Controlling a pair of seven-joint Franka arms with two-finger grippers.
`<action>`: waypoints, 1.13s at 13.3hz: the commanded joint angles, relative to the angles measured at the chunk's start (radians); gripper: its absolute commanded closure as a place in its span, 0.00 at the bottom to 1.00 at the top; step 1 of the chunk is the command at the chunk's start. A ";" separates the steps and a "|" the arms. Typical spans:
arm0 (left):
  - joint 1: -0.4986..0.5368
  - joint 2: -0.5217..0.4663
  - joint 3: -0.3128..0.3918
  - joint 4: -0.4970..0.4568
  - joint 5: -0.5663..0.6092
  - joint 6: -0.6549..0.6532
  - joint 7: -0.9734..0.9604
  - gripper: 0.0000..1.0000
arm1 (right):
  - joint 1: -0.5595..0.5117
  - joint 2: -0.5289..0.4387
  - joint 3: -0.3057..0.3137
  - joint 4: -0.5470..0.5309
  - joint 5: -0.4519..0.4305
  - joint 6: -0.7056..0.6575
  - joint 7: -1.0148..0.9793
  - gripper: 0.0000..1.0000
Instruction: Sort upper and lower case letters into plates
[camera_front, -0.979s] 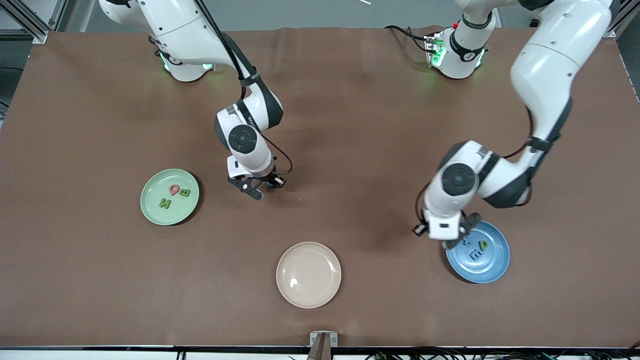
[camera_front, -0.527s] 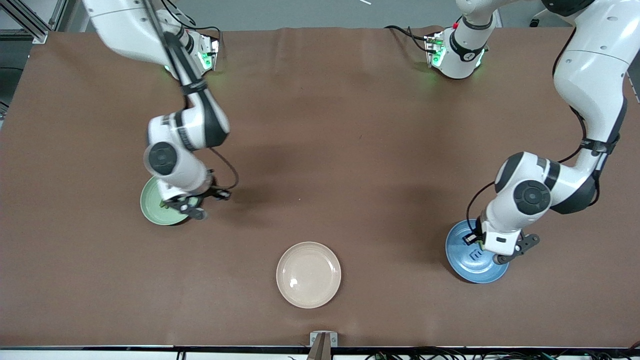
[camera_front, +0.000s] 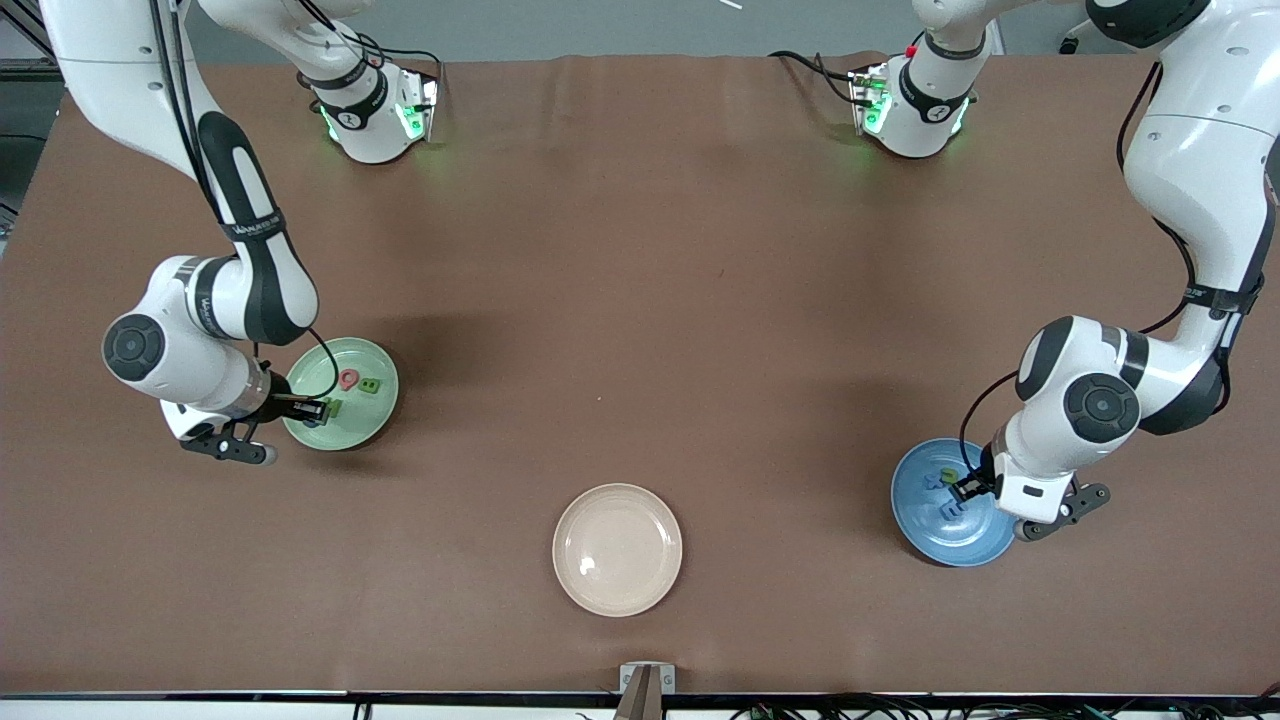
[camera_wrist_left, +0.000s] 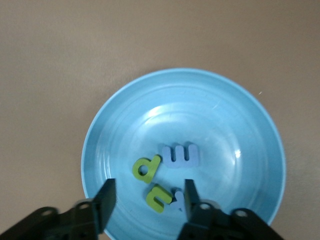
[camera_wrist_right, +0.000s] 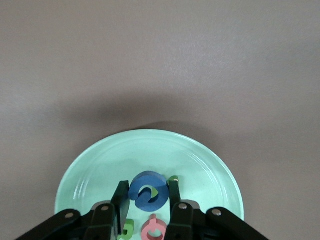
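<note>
1. held a blue letter g (camera_wrist_right: 147, 195) in the right hand (camera_wrist_right: 146, 201), fingers pinched on its sides, over the pale green plate (camera_wrist_right: 100, 165); red q (camera_wrist_right: 154, 229) lay flat in the plate below.
2. hung the left hand (camera_wrist_left: 148, 199) over the blue plate (camera_wrist_left: 235, 115), fingers parted, gripping nothing.
3. lay flat there: blue m (camera_wrist_left: 181, 155), green p (camera_wrist_left: 146, 167), green u (camera_wrist_left: 159, 196), touching one another.
4. sat bare on the desk (camera_front: 640, 250): cream plate (camera_front: 617, 549).
</note>
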 joint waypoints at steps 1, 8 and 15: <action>-0.010 -0.039 -0.008 0.036 0.008 -0.012 0.026 0.00 | 0.010 0.037 0.024 -0.009 0.013 0.035 -0.003 0.98; -0.005 -0.274 -0.071 0.056 -0.086 -0.242 0.257 0.00 | 0.014 0.058 0.044 -0.009 0.034 0.052 -0.002 0.96; -0.004 -0.390 -0.166 0.217 -0.201 -0.609 0.521 0.00 | 0.008 0.043 0.041 0.020 0.029 0.005 -0.009 0.00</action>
